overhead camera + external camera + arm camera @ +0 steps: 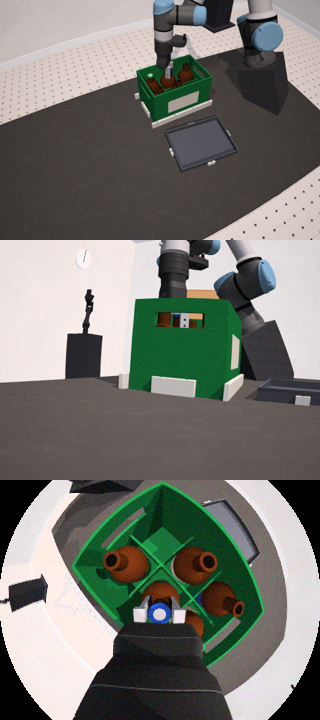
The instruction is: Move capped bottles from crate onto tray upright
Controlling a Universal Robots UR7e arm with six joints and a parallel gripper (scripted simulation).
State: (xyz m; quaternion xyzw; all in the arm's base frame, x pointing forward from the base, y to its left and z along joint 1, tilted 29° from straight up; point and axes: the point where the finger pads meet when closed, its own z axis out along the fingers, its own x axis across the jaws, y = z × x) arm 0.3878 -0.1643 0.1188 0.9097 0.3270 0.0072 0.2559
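The green crate (pixel 160 108) (pixel 178 351) (pixel 220 542) holds several brown bottles. My gripper (pixel 169 69) (pixel 160 602) reaches into it, shut on the neck of the blue-capped bottle (pixel 167 82) (pixel 160 591). That bottle is upright in the crate. A green-capped bottle (pixel 151 85) stands beside it and is partly hidden behind my gripper in the wrist view. Three open bottles are also in the crate: one at the far right (pixel 185 75) (pixel 131 566) and two along the front wall (pixel 160 89) (pixel 179 82). The dark grey tray (pixel 201 144) (pixel 275 395) (pixel 232 527) is empty.
White strips (pixel 180 114) (pixel 173 386) edge the crate's base. Small white blocks (pixel 211 163) (pixel 302 400) sit around the tray. The crate walls and inner dividers (pixel 142 547) stand close around the bottles. The arm's dark pedestal (pixel 263 85) is to the right.
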